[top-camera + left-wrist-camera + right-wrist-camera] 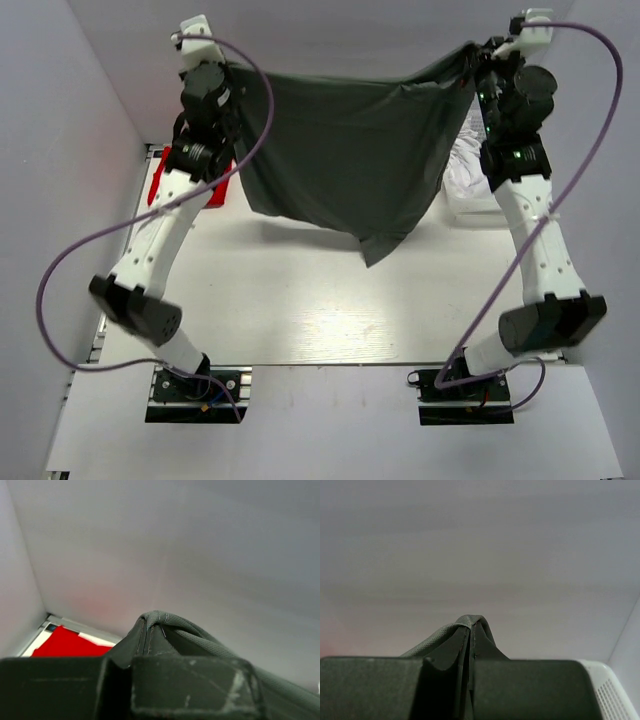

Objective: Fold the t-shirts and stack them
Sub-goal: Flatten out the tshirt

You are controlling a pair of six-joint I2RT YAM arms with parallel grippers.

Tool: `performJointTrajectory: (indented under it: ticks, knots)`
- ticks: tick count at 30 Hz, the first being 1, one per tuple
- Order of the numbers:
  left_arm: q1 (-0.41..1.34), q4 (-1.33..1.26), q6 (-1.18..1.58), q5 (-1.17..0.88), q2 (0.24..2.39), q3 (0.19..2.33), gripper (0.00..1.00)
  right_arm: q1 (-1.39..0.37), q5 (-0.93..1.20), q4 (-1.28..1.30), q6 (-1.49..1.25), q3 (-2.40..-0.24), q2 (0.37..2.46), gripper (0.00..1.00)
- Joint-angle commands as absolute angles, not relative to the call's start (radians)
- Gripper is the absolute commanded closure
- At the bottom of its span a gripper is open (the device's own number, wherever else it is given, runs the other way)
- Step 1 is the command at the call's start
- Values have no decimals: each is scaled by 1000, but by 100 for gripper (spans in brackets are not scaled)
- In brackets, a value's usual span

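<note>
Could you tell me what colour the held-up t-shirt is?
Dark grey t-shirt, best seen from the top external view.

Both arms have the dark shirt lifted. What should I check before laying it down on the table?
1. Left gripper grip on dark shirt: ok, fabric pinched between its fingers.
2. Right gripper grip: ok, fabric pinched likewise.
3. Shirt spread evenly: not ok, the top edge sags and one bottom corner hangs lower.
4. Table landing area bare: ok.
5. Red item and white basket off the landing area: ok, at far left and far right.
6. Hanging corner's clearance above the table: cannot tell.
</note>
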State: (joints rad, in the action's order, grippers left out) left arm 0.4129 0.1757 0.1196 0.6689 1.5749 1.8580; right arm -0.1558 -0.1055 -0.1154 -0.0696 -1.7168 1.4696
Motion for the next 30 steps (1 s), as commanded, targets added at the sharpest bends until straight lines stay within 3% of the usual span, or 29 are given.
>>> performJointTrajectory:
  ticks: [1,6,10,30]
  knots:
    - [388,196,100,655,1672,2032,100,-146,-121,-253,-75,-1875,1551,100]
    - [359,207,74,611,1792,2231,100,-146,-112,-265,-75,-2115,1710,100]
    - [348,207,54,598,1815,2275,100,-146,-100,-273,-81,-2177,1740,100]
    - [357,233,86,523,1407,2037,100,-147,-63,-295,-40,-1868,1318,100]
